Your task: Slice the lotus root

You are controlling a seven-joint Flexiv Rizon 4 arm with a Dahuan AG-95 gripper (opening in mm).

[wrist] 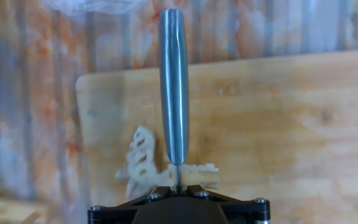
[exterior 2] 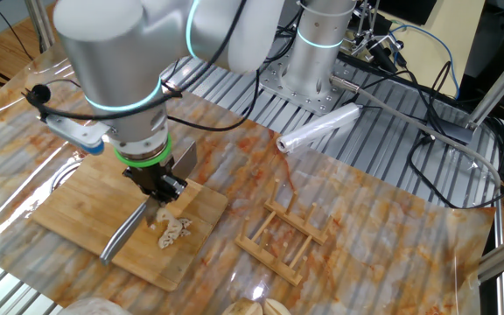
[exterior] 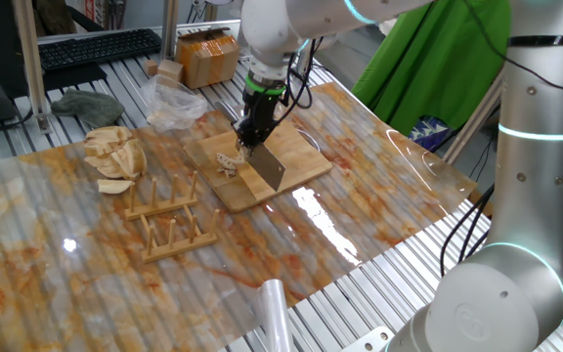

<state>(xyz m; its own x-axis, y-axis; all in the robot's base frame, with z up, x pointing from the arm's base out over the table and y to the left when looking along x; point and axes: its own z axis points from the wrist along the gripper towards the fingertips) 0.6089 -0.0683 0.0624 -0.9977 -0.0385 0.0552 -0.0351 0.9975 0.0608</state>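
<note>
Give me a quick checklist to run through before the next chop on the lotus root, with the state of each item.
1. Black two-finger gripper shut on the steel cleaver: ok.
2. Pale lotus root slices on the light wooden cutting board: ok.
3. Blade lined up over the root: ok, in the hand view it runs across the slices.
4. Uncut root left: cannot tell.
5. Wooden dish rack apart from the board: ok.

The white Flexiv arm (exterior: 291, 24) with glowing teal joint rings reaches over the table, its wrist vertical and its black two-finger gripper (exterior: 253, 137) pointing straight down. The jaws are clamped tight on the spine of a grey metal cleaver (exterior: 268, 164), blade hanging below.
</note>
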